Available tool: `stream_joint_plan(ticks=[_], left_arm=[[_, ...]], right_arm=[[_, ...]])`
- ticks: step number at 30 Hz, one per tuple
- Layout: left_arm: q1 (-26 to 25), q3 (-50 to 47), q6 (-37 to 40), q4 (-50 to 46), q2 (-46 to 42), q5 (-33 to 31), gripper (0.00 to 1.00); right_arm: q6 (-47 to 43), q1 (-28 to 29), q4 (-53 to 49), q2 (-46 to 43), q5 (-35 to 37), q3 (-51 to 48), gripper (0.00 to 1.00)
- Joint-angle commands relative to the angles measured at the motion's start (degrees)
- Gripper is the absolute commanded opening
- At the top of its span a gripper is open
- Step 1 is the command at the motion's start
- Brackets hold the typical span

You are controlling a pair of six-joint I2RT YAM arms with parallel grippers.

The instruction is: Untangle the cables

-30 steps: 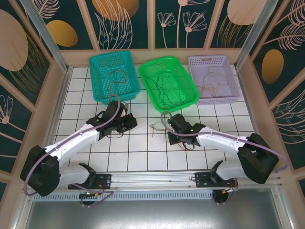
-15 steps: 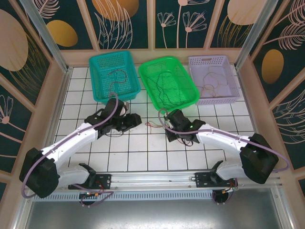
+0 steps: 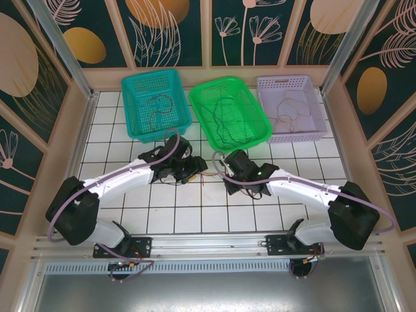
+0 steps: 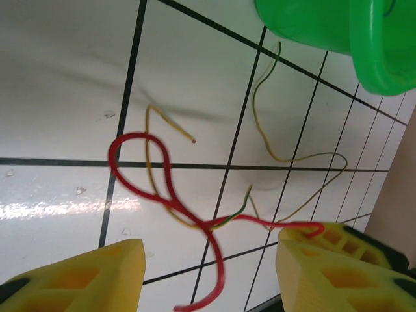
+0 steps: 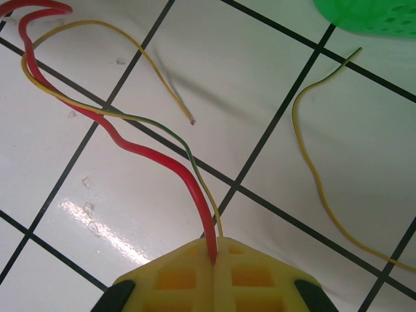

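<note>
Right wrist: we see right gripper [image 5: 214, 250] pinching thin red wire [image 5: 149, 153], yellow-green wire [image 5: 156, 123] passing beneath, on white tiled table [image 3: 110, 130] toward far edge. Left gripper [image 4: 208, 260] gapes astride red loop; we'd pinch red alone, pull apart slowly.

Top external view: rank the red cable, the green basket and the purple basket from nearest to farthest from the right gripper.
1. red cable: clamped in the fingers of the right gripper, running off to the left.
2. green basket: just beyond the gripper, at the centre back.
3. purple basket: at the back right, farthest.
</note>
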Motion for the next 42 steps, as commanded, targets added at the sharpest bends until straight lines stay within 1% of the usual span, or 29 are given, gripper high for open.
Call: stream_joint_plan(ticks=[1,6,10,14,16,17,21,24,28,31,33,35,39,42], left_arm=[[-0.3,1.6,-1.4,0.1,1.4,-0.2,0.51],[-1.4,1.2,-0.8,-2.2,2.7,0.1,0.45],[-1.4,2.9,0.7,-3.8,4.2,-1.2,0.36],[-1.4,3.8,0.9,-3.2,5.2,-1.3,0.18],[-1.4,3.8,0.8,-3.4,4.8,-1.6,0.05],[-1.4,3.8,0.9,-3.9,4.2,-2.1,0.0],[-1.0,7.0,0.7,-7.3,0.8,-5.6,0.0],[1.0,7.5,-1.5,-8.0,-3.2,-6.8,0.0],[6.6,5.1,-7.2,-4.2,-9.9,-4.3,0.0],[10.6,2.3,-12.0,0.4,-14.3,-2.1,0.0],[12.7,0.4,-16.1,4.3,-15.9,0.2,0.0],[14.0,-1.8,-20.6,8.6,-17.8,0.8,0.0],[15.4,-7.2,-32.7,16.7,-22.2,-1.6,0.0],[16.5,-12.5,-42.8,23.5,-26.5,-5.5,0.0]], right_arm=[[-0.7,0.8,-0.4,-0.2,2.0,1.8,0.0],[-0.6,1.1,0.1,-0.7,2.9,1.9,0.0],[-0.7,1.8,0.5,-1.7,3.6,1.7,0.0],[-0.8,2.5,0.3,-2.1,4.2,1.2,0.0],[-1.0,2.6,0.2,-2.2,4.6,0.9,0.0],[-1.2,2.6,0.2,-2.2,5.0,0.9,0.0],[-3.2,2.7,0.6,-2.6,5.9,1.1,0.0],[-6.7,2.8,1.2,-2.9,6.5,1.4,0.0],[-14.2,3.5,3.0,-4.6,8.3,-0.7,0.0],[-20.6,4.3,6.6,-7.9,11.4,-4.9,0.0],[-24.3,4.5,9.3,-10.0,12.6,-7.2,0.0],[-27.8,5.0,11.5,-11.3,13.7,-9.0,0.0],[-33.7,7.1,13.5,-11.6,16.2,-11.1,0.0],[-36.6,8.7,14.6,-11.2,17.6,-12.5,0.0]])
